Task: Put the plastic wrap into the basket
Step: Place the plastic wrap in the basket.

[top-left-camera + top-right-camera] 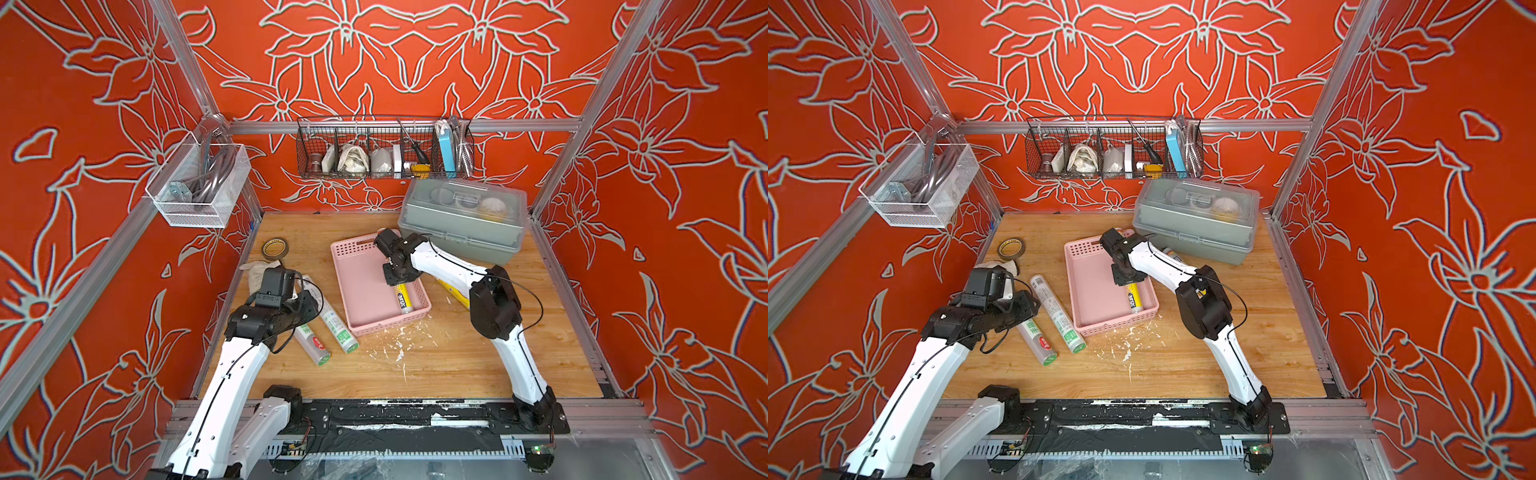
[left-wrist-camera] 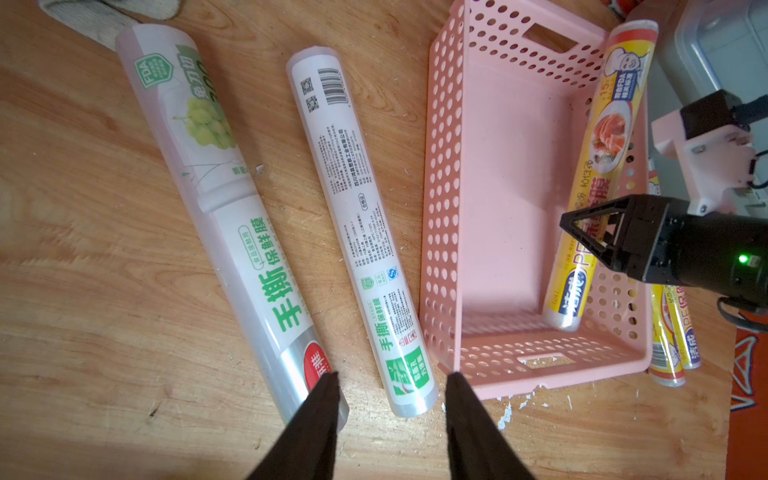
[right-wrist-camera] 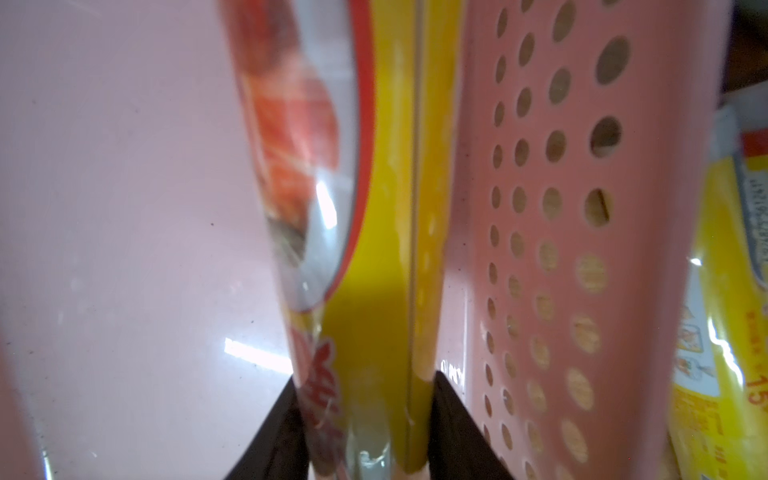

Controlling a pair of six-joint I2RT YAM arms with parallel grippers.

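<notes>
Red floral walls, wood table [image 1: 436, 365] w/ white flecks near centre. Pink basket [image 1: 353, 266] sits mid-frame in both top views. Right pincer [image 3: 365, 419] is down inside it, clamped on a yellow roll [image 1: 403, 299] that lies along the basket's right wall, so step in hand looks like placing roll #1, release not yet done. Two more yellow rolls [image 2: 669, 332] lie on the table just outside that wall, lower right of the left wrist view, mostly hidden under the right arm in the top views. Two white-green rolls [image 1: 338, 328] lie side by side on the table left of the basket, apart from it. Left pincer [image 2: 390, 386] hovers over their near ends, part open, holding nothing, tips either side of the roll nearer the basket [image 2: 361, 232].

Next, imo: right lets go + lifts clear w/o dragging the roll up; left drops onto the white roll, grips mid-length since it's long + slick, likely to tip otherwise.
</notes>
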